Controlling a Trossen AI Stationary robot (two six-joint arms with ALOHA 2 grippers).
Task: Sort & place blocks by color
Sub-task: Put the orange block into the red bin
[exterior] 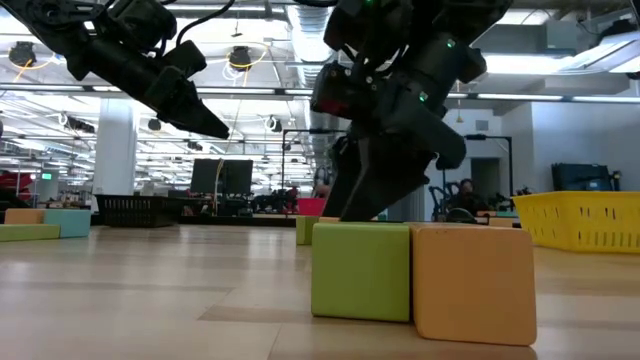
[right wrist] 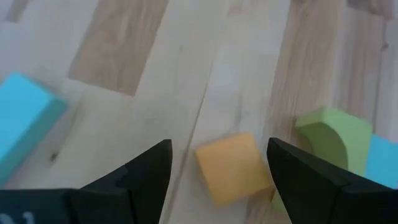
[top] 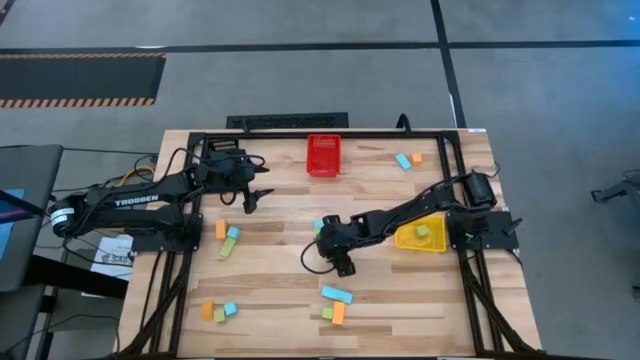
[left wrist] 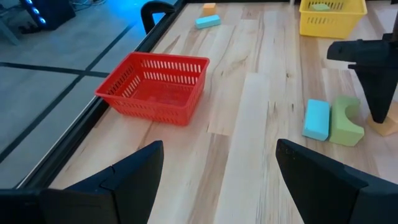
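Note:
An orange block (right wrist: 233, 168) lies on the wooden table, with a light green arch block (right wrist: 333, 140) and a light blue block (right wrist: 382, 158) right beside it. My right gripper (right wrist: 219, 144) is open just above the orange block, pointing steeply down, one finger on either side; I see no touch. From the left wrist view it stands (left wrist: 373, 81) over these blocks near the table's middle (top: 318, 243). My left gripper (top: 255, 195) waits open above the table's far left, holding nothing. Other blocks lie scattered in small groups (top: 226, 238), (top: 218, 311), (top: 336, 303), (top: 408, 159).
A red bin (top: 323, 155) stands at the far edge's middle. A yellow bin (top: 405, 238) on the right holds a green block (top: 422, 231). A green block (exterior: 360, 270) and an orange block (exterior: 475, 280) lie close to the near edge. A black frame (top: 460, 200) borders the table.

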